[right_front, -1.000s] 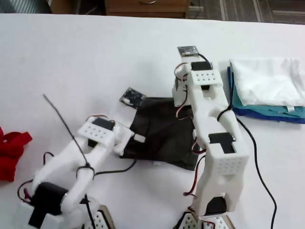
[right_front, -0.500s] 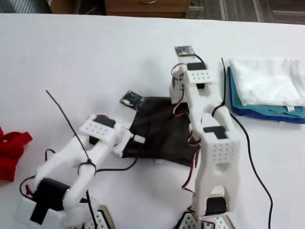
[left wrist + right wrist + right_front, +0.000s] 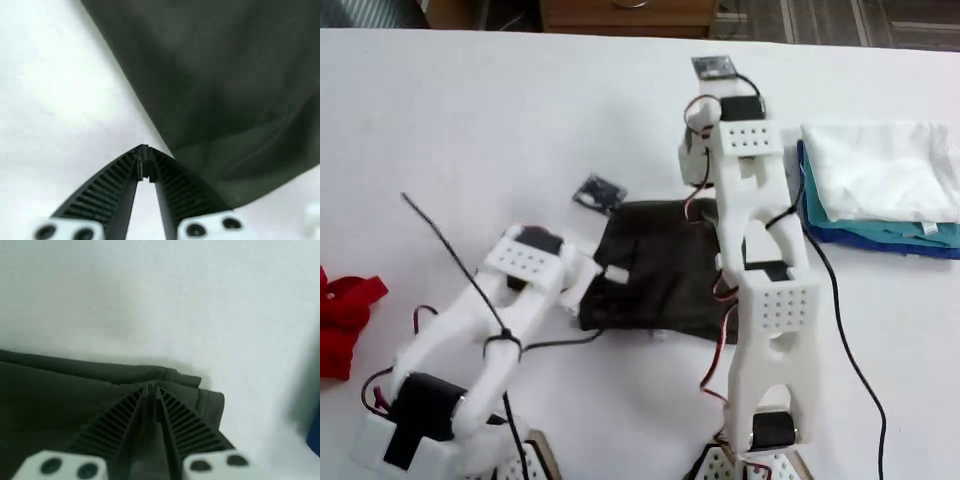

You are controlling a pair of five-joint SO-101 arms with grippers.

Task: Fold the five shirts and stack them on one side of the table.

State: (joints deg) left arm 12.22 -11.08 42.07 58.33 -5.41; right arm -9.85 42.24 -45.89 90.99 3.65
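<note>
high view is showing the black shirt (image 3: 655, 270) mid-table squaring up since a second ago (left gripper (image 3: 144, 150) and right gripper (image 3: 150, 387) both clamped closed), likely nearing readiness for the right-hand pile (image 3: 880, 190).

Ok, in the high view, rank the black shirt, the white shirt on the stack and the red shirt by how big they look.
1. black shirt, even though it is partly covered.
2. white shirt, cut off by the frame edge.
3. red shirt, also cut off by the edge, so its full size is unsure.
</note>
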